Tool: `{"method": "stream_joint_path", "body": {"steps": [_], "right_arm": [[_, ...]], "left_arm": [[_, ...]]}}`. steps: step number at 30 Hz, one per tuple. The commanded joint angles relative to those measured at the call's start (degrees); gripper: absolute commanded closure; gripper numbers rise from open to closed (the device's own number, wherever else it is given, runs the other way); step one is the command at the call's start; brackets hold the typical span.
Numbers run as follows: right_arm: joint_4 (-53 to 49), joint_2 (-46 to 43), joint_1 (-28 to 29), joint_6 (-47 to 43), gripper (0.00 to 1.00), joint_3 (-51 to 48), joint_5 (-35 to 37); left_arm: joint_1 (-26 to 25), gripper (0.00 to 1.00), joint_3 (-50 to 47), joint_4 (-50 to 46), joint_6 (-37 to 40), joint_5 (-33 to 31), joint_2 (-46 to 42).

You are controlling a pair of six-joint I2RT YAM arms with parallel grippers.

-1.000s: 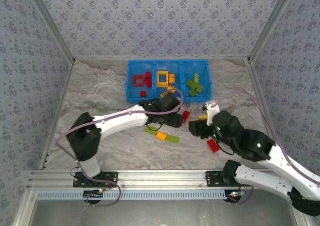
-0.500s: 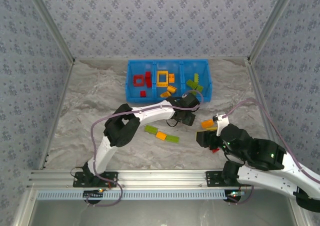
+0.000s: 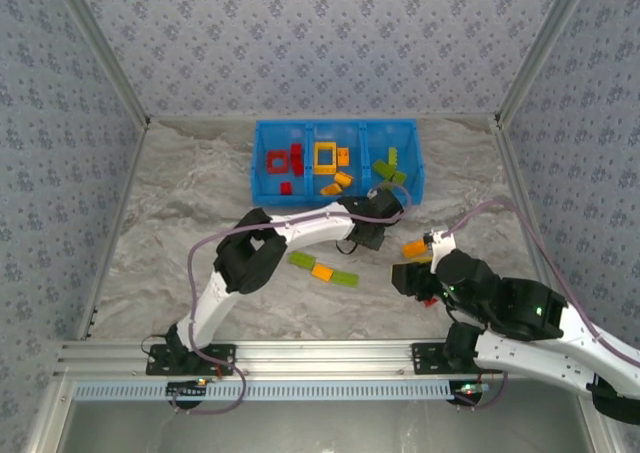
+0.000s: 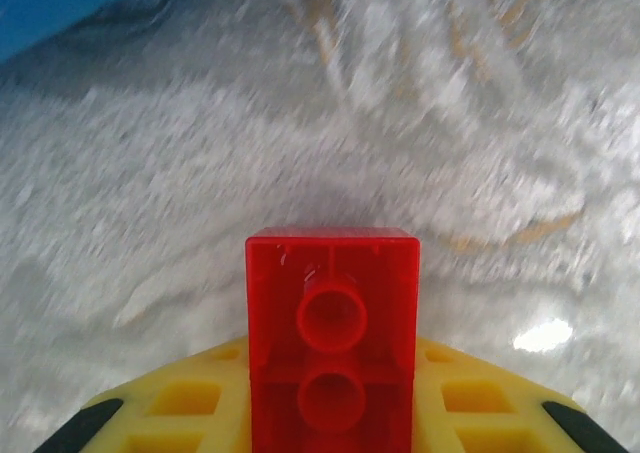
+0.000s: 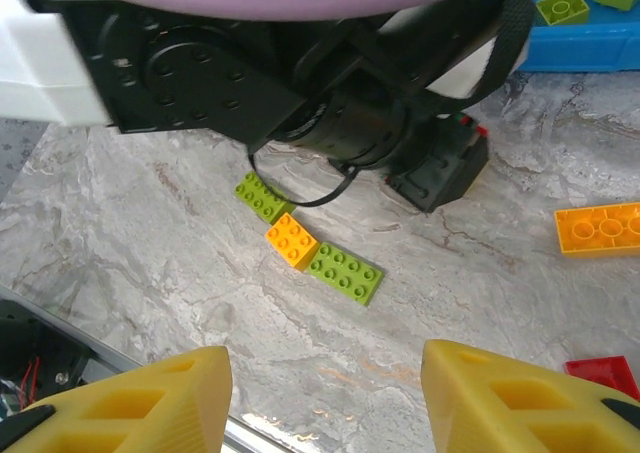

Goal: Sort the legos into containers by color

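Left fingers (image 4: 190,405) gripping red brick (image 4: 332,323) near tray rim (image 3: 258,168) | right fingers (image 5: 140,403) apart, empty, bare table (image 5: 330,373) below

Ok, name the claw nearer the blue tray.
Left. The left claw, around a red brick, hangs just before the blue tray; the right claw is farther back, toward the arm bases.

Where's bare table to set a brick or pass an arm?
Free: marble left of the blue tray, and right of it. Crowded: before the tray, around the left gripper holding a red brick, right gripper, green-orange brick row.
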Motion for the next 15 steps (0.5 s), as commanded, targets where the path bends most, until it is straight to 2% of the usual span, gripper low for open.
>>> {"method": "stream_joint_path", "body": {"steps": [1,5,8,11,15], "right_arm": [[2.06,2.52,0.41,-3.95,0.45,-0.17,1.74],[10.13,10.96,0.76,-11.10,0.44,0.56,-0.48],[19.44,19.54,1.89,-15.83,0.44,2.00,-1.48],[28.49,27.85,3.15,-19.71,0.44,4.25,0.96],[43.37,37.45,3.80,-24.54,0.44,6.19,4.60]], "left_arm": [[-0.45,0.74,-6.18,0.48,-2.91,-3.68,-12.43],[1.60,0.74,-15.01,-1.42,-5.71,-5.56,-25.08],[5.57,0.74,-19.81,-4.42,-6.74,-5.41,-33.02],[11.13,0.74,-22.25,-8.64,-6.05,-4.84,-37.91],[19.51,0.74,-23.19,-9.59,-3.01,-2.44,-39.06]]}}
